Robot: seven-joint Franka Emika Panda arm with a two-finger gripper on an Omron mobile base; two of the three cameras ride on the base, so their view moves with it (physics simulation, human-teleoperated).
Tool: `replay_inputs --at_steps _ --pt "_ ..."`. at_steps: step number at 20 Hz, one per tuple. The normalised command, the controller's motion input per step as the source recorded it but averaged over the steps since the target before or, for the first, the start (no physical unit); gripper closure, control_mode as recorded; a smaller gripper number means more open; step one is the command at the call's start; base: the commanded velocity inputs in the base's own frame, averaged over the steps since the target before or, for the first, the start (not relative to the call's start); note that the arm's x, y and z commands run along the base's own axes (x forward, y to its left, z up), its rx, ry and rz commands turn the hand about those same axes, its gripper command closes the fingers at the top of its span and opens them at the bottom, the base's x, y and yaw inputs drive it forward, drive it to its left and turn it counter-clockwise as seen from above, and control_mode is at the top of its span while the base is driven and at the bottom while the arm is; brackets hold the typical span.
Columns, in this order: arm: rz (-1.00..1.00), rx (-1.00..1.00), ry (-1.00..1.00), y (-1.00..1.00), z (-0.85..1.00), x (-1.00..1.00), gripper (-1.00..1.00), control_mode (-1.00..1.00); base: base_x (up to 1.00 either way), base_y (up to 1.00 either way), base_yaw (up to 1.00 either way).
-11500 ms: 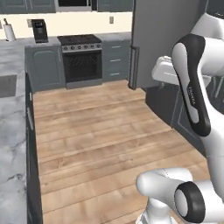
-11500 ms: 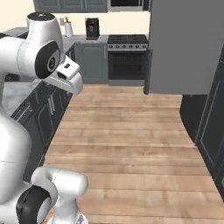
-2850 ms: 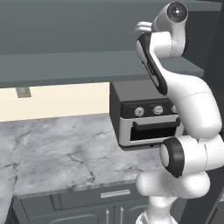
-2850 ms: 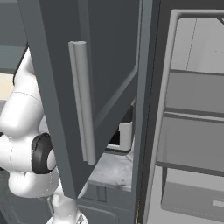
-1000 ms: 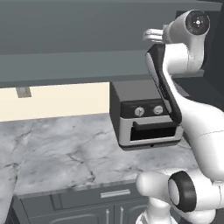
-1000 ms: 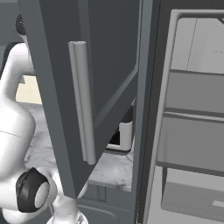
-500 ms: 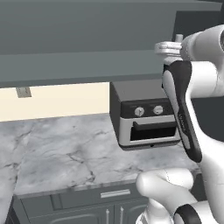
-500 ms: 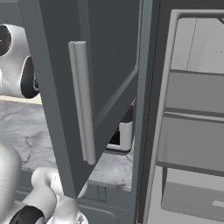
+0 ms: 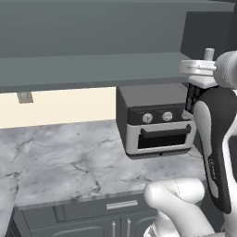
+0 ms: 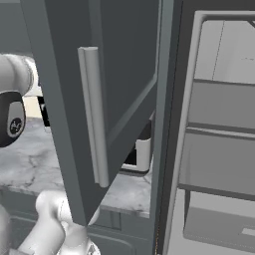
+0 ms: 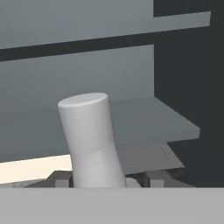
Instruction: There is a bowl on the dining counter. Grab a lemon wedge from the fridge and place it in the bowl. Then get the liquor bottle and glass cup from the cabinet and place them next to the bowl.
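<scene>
Liquor bottle: white, opaque, neck widening towards body, tilted, clamped between gripper fingers, just outside cabinet below its flat shelf edge.
Door: dark blue-grey slab, open, silver bar handle.
Oven: boxy, dark, on veined marble under cabinet.
Risk: tilted smooth bottle slips from grip; swing knocks door or oven.

Domestic kitchen, rendered. Evidence: grey-white marble countertop with drawer fronts below; a silver-and-black toaster oven at 3 o'clock on it; cream backsplash; dark blue-grey wall cabinet overhead, door open with vertical silver bar handle; shelved unit adjoining.
</scene>
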Motion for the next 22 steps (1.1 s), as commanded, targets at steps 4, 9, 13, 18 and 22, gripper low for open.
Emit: replay_inputs --at_steps 4,9,13,18,22 --pt "0.00 0.00 0.02 0.00 -0.02 -0.57 1.00 -1.00 0.00 0.00 0.00" --pt "0.00 0.00 0.00 0.00 0.00 -0.14 1.00 1.00 -0.76 0.00 0.00" --pt "0.00 0.00 0.00 0.00 0.00 0.00 1.00 1.00 -1.00 0.00 -0.04" --pt "0.00 0.00 0.00 0.00 0.00 0.00 1.00 1.00 -1.00 0.00 -0.14" --pt "0.00 0.00 0.00 0.00 0.00 0.00 1.00 1.00 -1.00 -0.14 -0.33"
